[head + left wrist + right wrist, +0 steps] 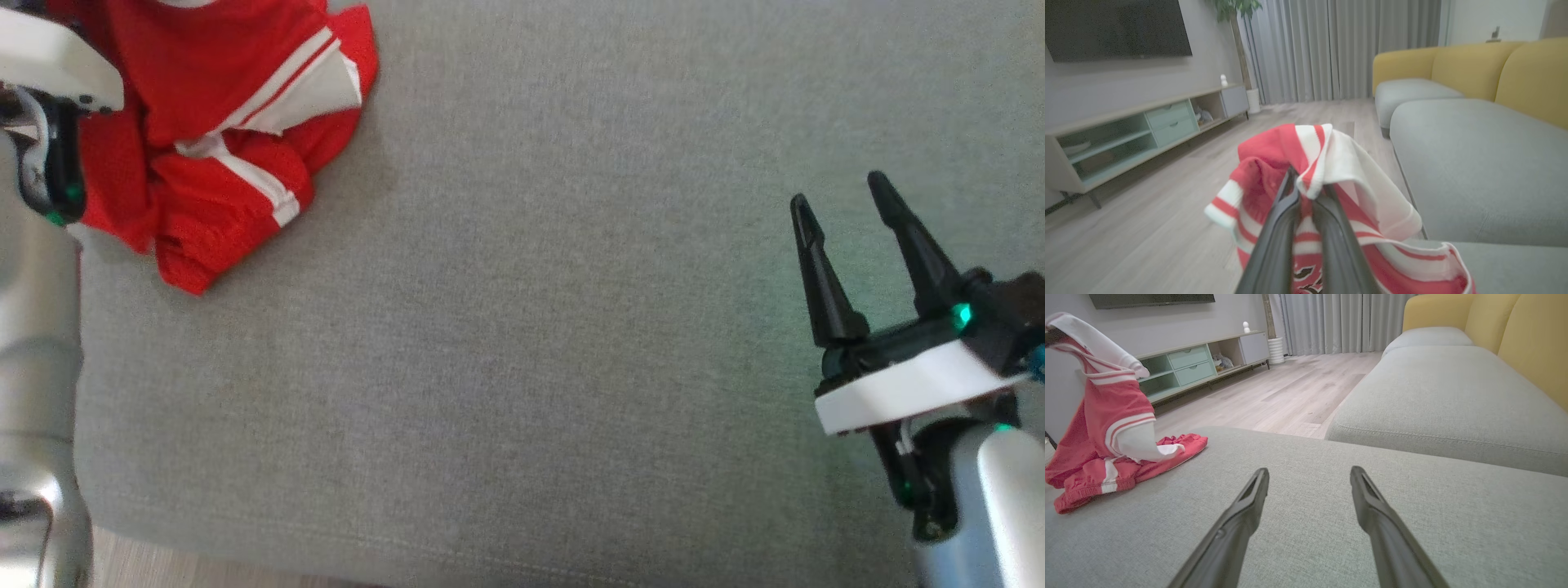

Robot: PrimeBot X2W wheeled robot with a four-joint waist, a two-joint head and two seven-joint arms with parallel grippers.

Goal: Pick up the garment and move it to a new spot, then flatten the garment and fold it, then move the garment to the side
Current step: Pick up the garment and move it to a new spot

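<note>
Two grippers are on my screens. My left gripper (1308, 181) has its jaws pressed together on a fold of the red-and-white jersey (1347, 163). The striped cloth bunches over the fingertips in the lower middle of the left wrist view.

In the head view the jersey sits crumpled in the upper left of the frame. Its lower part rests on the grey sofa seat (571, 327), and its upper part is drawn up toward the left arm's white wrist housing (49, 65). The right wrist view shows it at the left edge, top lifted, with the hem and a sleeve lying on the cushion near the seat's edge.

My right gripper (839, 196) is at the lower right of the head view. Its jaws are wide apart with nothing between them, over bare cushion and well apart from the jersey.

The left wrist view also takes in the room:
- a yellow backrest (1474, 65) at upper right
- a pale-green TV cabinet (1147, 122) at left
- a dark television (1114, 24) at upper left
- grey curtains (1331, 49) at top middle
- wood floor (1147, 237) at lower left
</note>
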